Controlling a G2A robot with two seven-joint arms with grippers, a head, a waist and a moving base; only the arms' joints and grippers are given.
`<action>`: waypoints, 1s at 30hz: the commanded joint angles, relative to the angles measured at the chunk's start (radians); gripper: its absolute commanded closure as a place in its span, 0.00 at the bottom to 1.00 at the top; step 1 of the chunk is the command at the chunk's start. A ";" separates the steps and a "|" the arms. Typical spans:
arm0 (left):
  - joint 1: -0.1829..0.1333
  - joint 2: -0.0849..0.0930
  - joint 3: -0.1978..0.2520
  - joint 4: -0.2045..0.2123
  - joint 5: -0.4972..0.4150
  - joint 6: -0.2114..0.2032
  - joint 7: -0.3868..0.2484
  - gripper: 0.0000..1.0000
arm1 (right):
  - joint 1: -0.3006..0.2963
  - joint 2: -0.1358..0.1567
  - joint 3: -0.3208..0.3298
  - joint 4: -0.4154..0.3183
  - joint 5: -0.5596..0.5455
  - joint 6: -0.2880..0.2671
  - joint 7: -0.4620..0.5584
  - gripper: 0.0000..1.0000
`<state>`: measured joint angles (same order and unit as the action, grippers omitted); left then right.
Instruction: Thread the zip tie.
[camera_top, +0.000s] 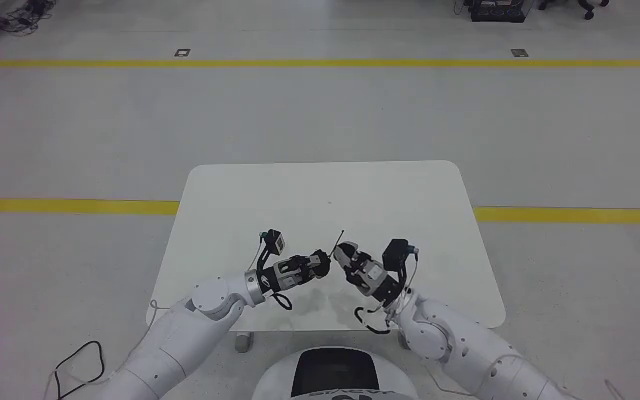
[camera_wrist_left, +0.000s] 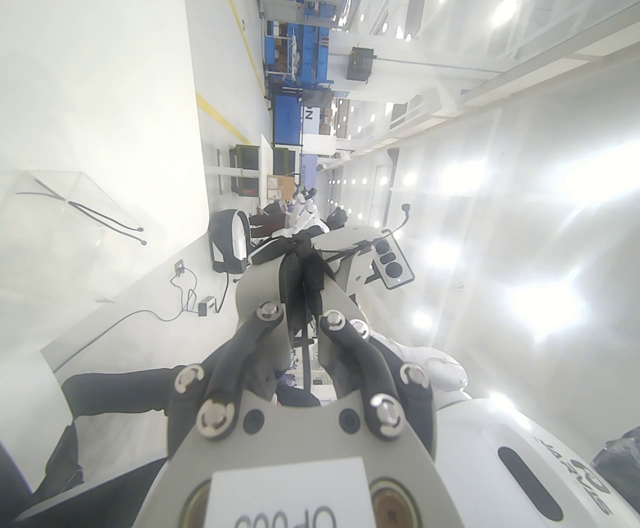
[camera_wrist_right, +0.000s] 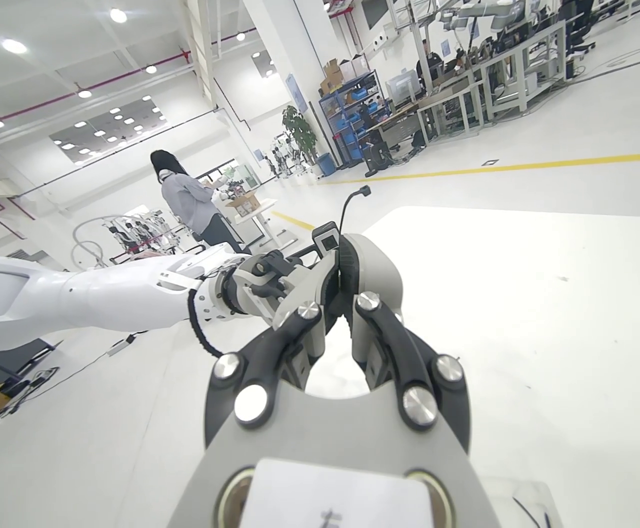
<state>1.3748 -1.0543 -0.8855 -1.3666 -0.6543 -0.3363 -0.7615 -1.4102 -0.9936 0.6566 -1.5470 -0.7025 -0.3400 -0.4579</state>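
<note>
Above the near middle of the white, round-cornered table (camera_top: 320, 190) you have both grippers raised and meeting tip to tip, so the pick-up looks done and the threading itself is not yet done. Your right gripper (camera_wrist_right: 340, 262) has its fingers pressed together on the thin black plastic zip tie (camera_wrist_right: 345, 212), pinching it low on the strap. From that pinch the strap rises clear of the table in a slight curve and ends in a small blocky head, which stands free in the air with nothing through it. Your left gripper (camera_wrist_left: 302, 260) sits just beside the right one, fingers drawn close with hardly a gap. Something dark lies between them, but the pads are black too, so you cannot tell whether it has the tie's tail. No closed loop shows anywhere. By my reading, what is left is to bring the tail round to that head, line it up with the slot and push it through. The strap looks slender and springy, so expect it to flex. On the table, a clear plastic tray (camera_wrist_left: 75, 200) holds spare black ties (camera_wrist_left: 107, 220).
</note>
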 joint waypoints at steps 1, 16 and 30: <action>0.000 0.000 0.000 0.000 0.000 0.000 0.000 1.00 | -0.006 -0.001 0.006 0.000 -0.001 0.000 0.004 1.00; 0.000 0.000 0.000 0.000 0.000 0.000 0.000 1.00 | -0.040 -0.008 0.045 -0.001 -0.013 0.000 0.029 1.00; 0.000 0.000 0.000 0.000 0.000 0.000 0.000 1.00 | -0.029 -0.011 0.021 -0.012 -0.008 0.000 0.047 1.00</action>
<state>1.3748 -1.0543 -0.8855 -1.3666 -0.6543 -0.3363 -0.7615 -1.4405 -1.0048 0.6793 -1.5603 -0.7100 -0.3400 -0.4112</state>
